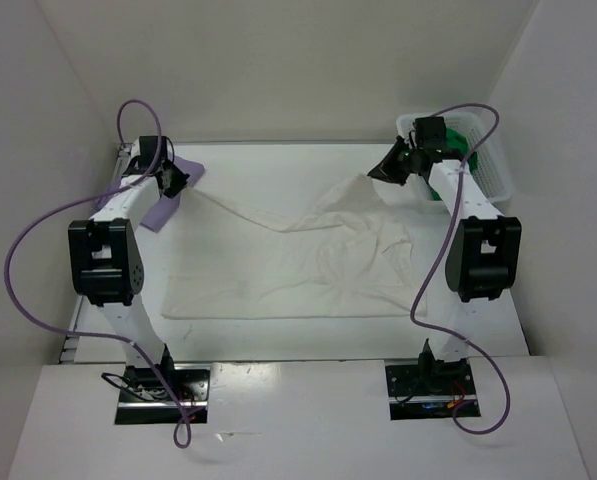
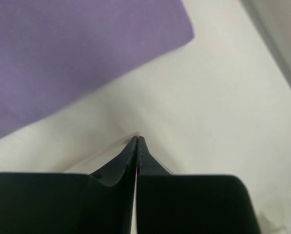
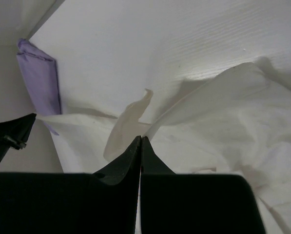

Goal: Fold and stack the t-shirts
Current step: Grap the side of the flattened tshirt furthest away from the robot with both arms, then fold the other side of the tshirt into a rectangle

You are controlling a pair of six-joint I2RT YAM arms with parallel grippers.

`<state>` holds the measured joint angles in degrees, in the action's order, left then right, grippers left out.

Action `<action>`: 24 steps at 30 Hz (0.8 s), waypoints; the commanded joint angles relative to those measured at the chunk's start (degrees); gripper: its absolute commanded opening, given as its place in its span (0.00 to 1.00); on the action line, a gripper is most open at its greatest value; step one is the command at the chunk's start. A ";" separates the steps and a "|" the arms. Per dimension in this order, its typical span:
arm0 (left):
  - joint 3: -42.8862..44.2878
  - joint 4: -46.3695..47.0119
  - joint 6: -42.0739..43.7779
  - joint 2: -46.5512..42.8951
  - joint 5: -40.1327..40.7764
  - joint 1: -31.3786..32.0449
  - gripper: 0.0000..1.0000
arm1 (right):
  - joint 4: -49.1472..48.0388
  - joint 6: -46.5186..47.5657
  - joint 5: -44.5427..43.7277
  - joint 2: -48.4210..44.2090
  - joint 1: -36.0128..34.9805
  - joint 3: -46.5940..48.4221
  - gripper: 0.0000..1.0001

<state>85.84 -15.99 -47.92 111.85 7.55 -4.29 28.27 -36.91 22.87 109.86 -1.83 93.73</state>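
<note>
Cream t-shirt [image 1: 308, 270] sprawls across the surface [image 1: 278, 170], near hem flat, far edge strung left-to-right between both claws: left claw [image 2: 137, 141] pinched shut on one corner, right claw [image 3: 141, 141] clamped on the other. Folded lavender t-shirt [image 1: 163, 210] lies just beside the left; green t-shirt [image 1: 465, 140] sits in the far-right basket [image 1: 498, 180].
</note>
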 commanded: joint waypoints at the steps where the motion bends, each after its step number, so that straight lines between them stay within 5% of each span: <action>1: -4.62 1.40 1.60 -8.13 -0.96 -0.10 0.00 | -0.85 -0.45 -0.46 -9.39 1.12 -3.63 0.00; 13: -25.36 1.49 1.08 -28.34 -5.70 -3.70 0.00 | 6.44 0.69 -5.12 -31.01 6.65 -32.97 0.00; 24: -33.54 -1.68 4.23 -36.52 -8.78 -8.63 0.00 | 22.07 3.24 -3.80 -42.62 14.48 -42.84 0.00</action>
<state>53.84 -16.97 -46.28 78.22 -0.40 -12.27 44.01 -35.27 18.61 70.00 10.92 51.44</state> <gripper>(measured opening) 0.003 0.007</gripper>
